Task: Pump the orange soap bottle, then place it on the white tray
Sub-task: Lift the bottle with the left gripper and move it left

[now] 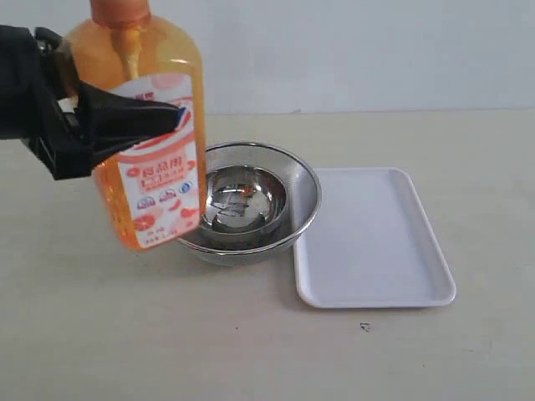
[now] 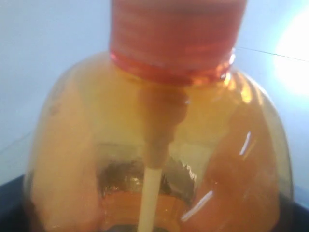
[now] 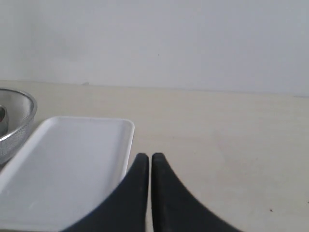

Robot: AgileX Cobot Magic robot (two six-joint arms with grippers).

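The orange soap bottle (image 1: 155, 180) hangs in the air at the left, upright and slightly tilted, above the table beside the bowls. My left gripper (image 1: 125, 125) is shut on its upper body, one black finger across the label. Its pump head is cut off by the top of the exterior view. The left wrist view is filled by the orange soap bottle (image 2: 159, 159), its shoulder and orange collar close up, the white dip tube inside. The white tray (image 1: 368, 238) lies flat at the right of the bowls. My right gripper (image 3: 150, 157) is shut and holds nothing, in the air outside the exterior view.
Nested steel bowls (image 1: 251, 205) stand between the bottle and the tray, touching the tray's left rim; their mesh rim (image 3: 14, 121) shows in the right wrist view. A small dark speck (image 1: 364, 327) lies on the table in front of the tray. A pale wall stands behind.
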